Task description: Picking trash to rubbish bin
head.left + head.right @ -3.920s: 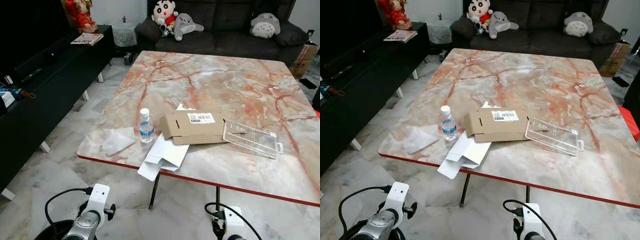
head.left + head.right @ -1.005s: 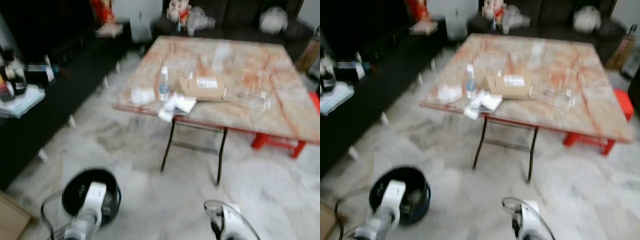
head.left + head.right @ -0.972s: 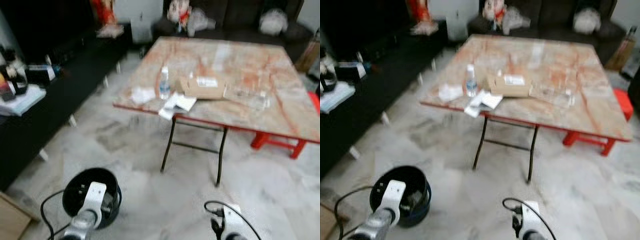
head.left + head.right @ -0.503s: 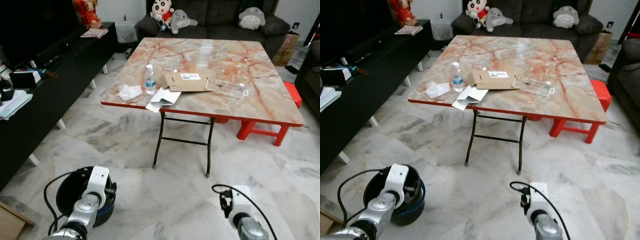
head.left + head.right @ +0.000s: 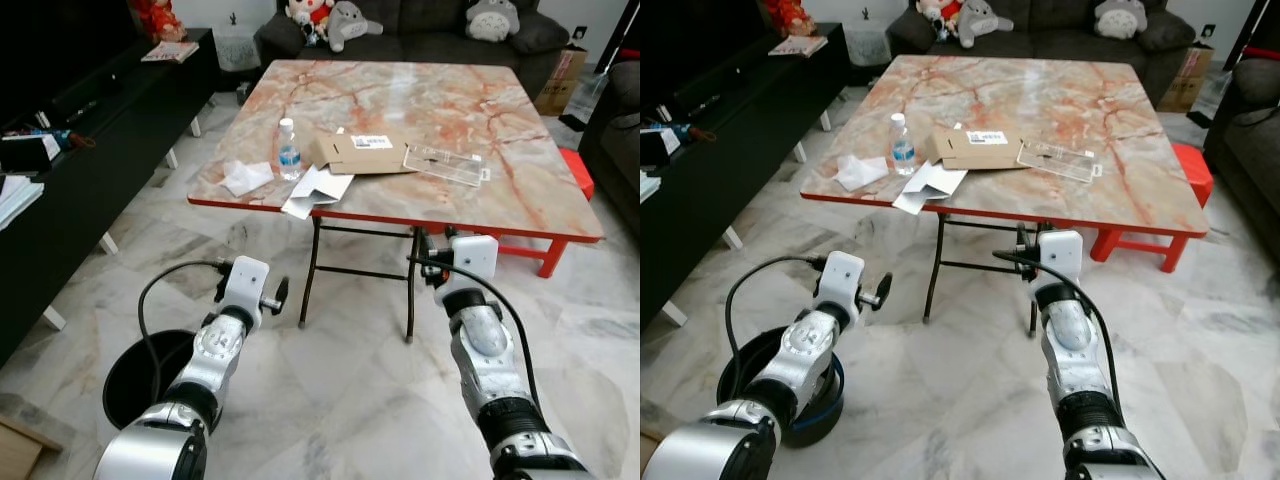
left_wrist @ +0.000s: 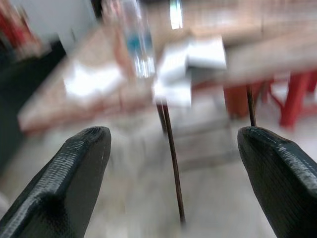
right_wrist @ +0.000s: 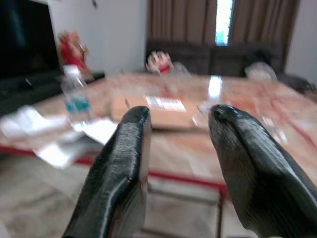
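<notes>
Both grippers, left gripper (image 6: 168,183) fingers wide apart, right gripper (image 7: 178,163) fingers parted, are short of the marble table (image 5: 520,190), whose front-left edge holds crumpled white tissue (image 5: 246,177), light, soft, likely pinched anywhere, black round bin (image 5: 140,375) on floor.

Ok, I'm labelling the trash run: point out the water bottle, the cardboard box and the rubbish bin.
water bottle (image 5: 288,150), left eye view, on its blue label.
cardboard box (image 5: 362,152), left eye view, on its top face.
rubbish bin (image 5: 125,375), left eye view, on its black rim.
</notes>
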### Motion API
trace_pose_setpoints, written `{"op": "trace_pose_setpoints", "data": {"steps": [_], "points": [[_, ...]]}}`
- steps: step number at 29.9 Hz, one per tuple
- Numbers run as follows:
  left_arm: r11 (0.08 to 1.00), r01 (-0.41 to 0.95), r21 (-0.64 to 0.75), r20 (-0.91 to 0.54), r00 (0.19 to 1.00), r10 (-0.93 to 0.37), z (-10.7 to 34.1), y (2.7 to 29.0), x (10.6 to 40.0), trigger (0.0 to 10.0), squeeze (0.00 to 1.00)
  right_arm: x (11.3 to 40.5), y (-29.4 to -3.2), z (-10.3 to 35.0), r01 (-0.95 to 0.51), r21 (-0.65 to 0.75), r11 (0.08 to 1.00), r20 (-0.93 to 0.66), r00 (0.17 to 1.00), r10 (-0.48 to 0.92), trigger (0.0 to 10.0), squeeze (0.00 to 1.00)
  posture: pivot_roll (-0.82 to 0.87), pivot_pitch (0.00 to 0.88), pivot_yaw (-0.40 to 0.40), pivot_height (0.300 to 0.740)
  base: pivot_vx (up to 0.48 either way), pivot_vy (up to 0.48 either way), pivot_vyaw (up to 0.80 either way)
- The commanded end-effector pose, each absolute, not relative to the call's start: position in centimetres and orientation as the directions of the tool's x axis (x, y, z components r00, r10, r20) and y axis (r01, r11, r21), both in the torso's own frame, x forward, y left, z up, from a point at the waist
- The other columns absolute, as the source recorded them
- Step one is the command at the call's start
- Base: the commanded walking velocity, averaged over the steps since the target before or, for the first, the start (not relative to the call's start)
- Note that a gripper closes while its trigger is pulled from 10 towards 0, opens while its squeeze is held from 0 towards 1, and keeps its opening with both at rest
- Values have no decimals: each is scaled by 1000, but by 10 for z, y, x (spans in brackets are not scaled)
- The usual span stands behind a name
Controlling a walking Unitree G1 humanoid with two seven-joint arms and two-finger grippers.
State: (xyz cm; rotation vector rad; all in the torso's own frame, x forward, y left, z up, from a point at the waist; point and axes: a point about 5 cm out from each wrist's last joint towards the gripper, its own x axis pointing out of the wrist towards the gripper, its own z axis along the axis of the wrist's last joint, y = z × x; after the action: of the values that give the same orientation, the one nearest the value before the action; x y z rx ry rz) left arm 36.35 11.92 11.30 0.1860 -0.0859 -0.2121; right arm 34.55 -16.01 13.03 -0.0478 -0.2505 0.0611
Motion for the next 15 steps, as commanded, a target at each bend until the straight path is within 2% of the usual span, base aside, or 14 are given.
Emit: {"op": "trace_pose_setpoints", "data": {"steps": [1, 3, 5, 6, 10, 12, 15], "points": [[975, 163, 153, 112, 977, -181, 123, 116, 367, 10000, 0, 347, -159, 139, -31, -25, 999, 275, 961, 37, 10000, 0, 90, 0, 5, 740, 0, 0, 0], [983, 148, 109, 155, 974, -164, 136, 104, 372, 10000, 0, 348, -149, 149, -29, 9, 1000, 309, 951, 25, 10000, 0, 83, 0, 1, 740, 0, 0, 0], [969, 207, 134, 189, 955, -230, 143, 90, 372, 10000, 0, 349, -143, 152, -36, 25, 999, 311, 950, 27, 10000, 0, 77, 0, 1, 740, 0, 0, 0], [942, 265, 208, 210, 928, -307, 146, 79, 369, 10000, 0, 348, -139, 155, -41, 49, 998, 318, 948, 23, 10000, 0, 69, 0, 9, 740, 0, 0, 0], [948, 283, 147, 225, 923, -311, 147, 73, 367, 10000, 0, 345, -137, 151, -46, 38, 998, 303, 952, 32, 10000, 0, 73, 0, 12, 740, 0, 0, 0], [940, 301, 164, 233, 914, -333, 147, 68, 365, 10000, 0, 343, -136, 147, -40, 40, 998, 292, 956, 27, 10000, 0, 66, 0, 17, 740, 0, 0, 0], [951, 268, 154, 231, 926, -298, 146, 74, 366, 10000, 0, 339, -132, 146, -46, 58, 997, 287, 958, 27, 10000, 0, 56, 0, 21, 740, 0, 0, 0]]}}
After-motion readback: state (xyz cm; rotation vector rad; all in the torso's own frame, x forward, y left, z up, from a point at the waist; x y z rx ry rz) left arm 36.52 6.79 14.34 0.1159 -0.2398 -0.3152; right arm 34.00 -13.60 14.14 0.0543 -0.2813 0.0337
